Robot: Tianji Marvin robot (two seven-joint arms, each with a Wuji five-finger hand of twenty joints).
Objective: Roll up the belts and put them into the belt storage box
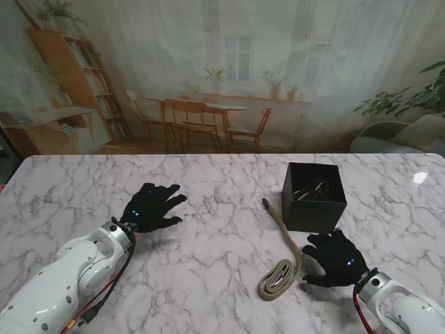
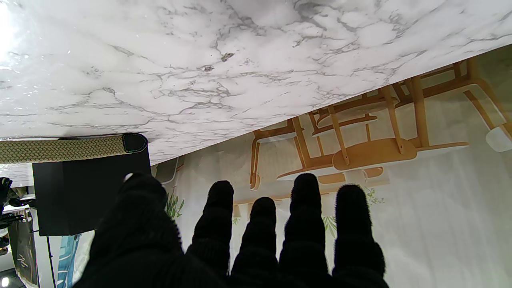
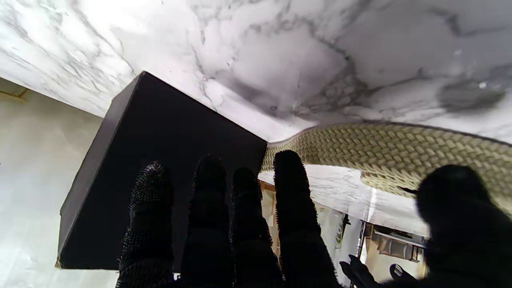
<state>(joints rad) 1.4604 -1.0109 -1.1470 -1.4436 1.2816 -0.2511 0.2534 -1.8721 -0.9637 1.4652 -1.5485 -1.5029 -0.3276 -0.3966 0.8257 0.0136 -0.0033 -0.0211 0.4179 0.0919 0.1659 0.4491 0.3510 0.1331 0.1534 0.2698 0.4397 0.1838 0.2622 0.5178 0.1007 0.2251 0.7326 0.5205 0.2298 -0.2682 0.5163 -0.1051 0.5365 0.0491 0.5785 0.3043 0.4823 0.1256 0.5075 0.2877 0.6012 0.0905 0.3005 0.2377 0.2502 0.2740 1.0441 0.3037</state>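
Marble table [image 1: 208, 264], both hands' fingers spread and empty; woven belt [image 1: 281, 275] looks soft and floppy, so I'd pinch its free end nearest the box [image 1: 314, 202].

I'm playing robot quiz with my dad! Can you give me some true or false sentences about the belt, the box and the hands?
1. The tan woven belt lies on the marble table. True.
2. The black storage box has a lid on. False: it is open on top, with something dark inside.
3. The left hand holds the belt. False: it is open, far from it.
4. The right hand is beside the belt, fingers spread. True.
5. The belt is fully rolled. False: only its nearer end is coiled up.
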